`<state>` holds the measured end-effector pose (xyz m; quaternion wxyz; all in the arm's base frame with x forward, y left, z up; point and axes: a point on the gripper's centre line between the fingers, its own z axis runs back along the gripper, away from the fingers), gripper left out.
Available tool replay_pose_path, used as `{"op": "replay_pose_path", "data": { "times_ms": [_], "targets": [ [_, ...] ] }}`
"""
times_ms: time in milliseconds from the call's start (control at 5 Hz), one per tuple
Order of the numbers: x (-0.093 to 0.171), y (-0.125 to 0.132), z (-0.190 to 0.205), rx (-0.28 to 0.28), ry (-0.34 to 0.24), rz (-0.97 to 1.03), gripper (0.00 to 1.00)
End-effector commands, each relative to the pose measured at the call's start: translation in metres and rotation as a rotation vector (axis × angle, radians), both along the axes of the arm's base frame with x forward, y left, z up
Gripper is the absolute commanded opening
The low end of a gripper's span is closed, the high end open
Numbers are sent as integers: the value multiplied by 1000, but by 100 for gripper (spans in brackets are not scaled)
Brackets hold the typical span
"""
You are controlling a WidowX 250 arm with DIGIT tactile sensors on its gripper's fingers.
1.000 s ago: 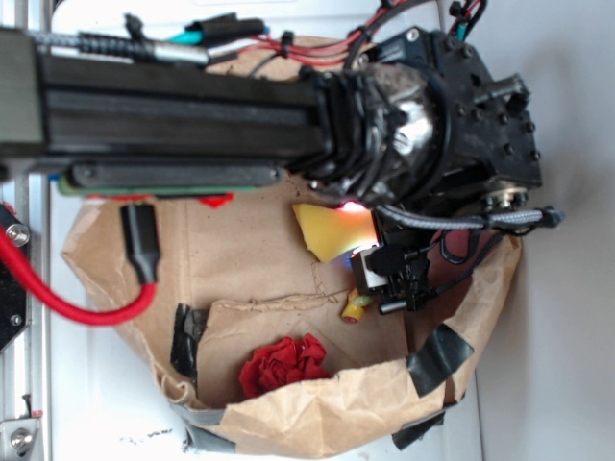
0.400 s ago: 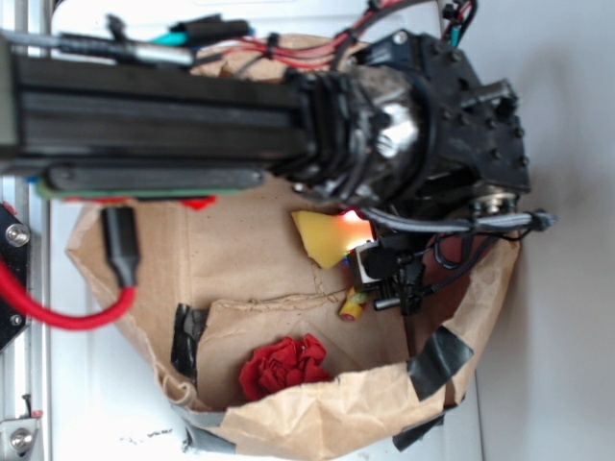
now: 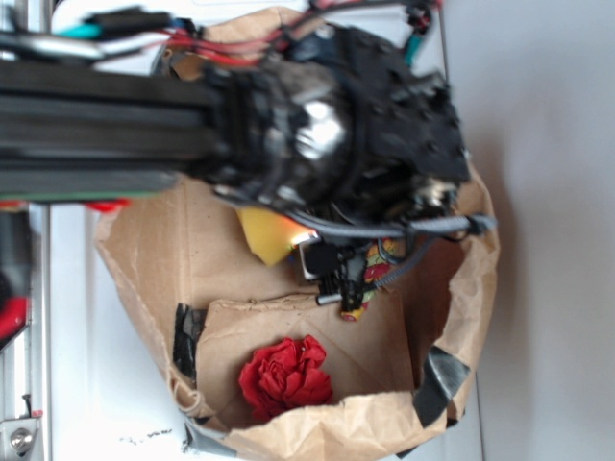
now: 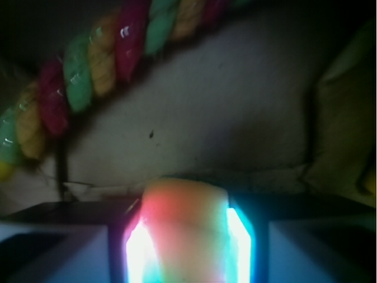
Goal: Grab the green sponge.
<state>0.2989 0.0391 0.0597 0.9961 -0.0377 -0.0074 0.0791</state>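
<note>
The green sponge [image 4: 185, 219], a pale foam block, sits squeezed between my gripper's [image 4: 185, 250] two glowing pads [image 4: 136, 247] in the wrist view. In the exterior view the sponge [image 3: 261, 233] shows as a yellow wedge poking out from under the black arm, inside the brown paper bag [image 3: 144, 254]. The gripper [image 3: 313, 259] is at the sponge's right end and is shut on it. Most of the sponge is hidden by the arm.
A red, yellow and green striped rope [image 4: 88, 68] arcs just beyond the gripper; in the exterior view the rope [image 3: 370, 277] lies right of the fingers. A red ruffled ball [image 3: 285, 373] rests at the bag's near end. The bag's walls stand all around.
The arm has swung left across the bag, and the sponge has travelled left with it. The striped rope, mostly hidden before, now shows beside the fingers.
</note>
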Motion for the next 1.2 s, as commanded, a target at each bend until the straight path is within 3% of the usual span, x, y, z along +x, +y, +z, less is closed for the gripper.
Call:
{"op": "replay_pose_path", "data": {
  "times_ms": [0, 200, 600, 1000],
  "targets": [
    [-24, 8, 69, -35, -179, -8, 0],
    [-34, -1, 89, -61, -219, -54, 0],
    [-33, -10, 134, -54, -275, -73, 0],
    [-31, -22, 158, 26, -236, -72, 0]
  ]
}}
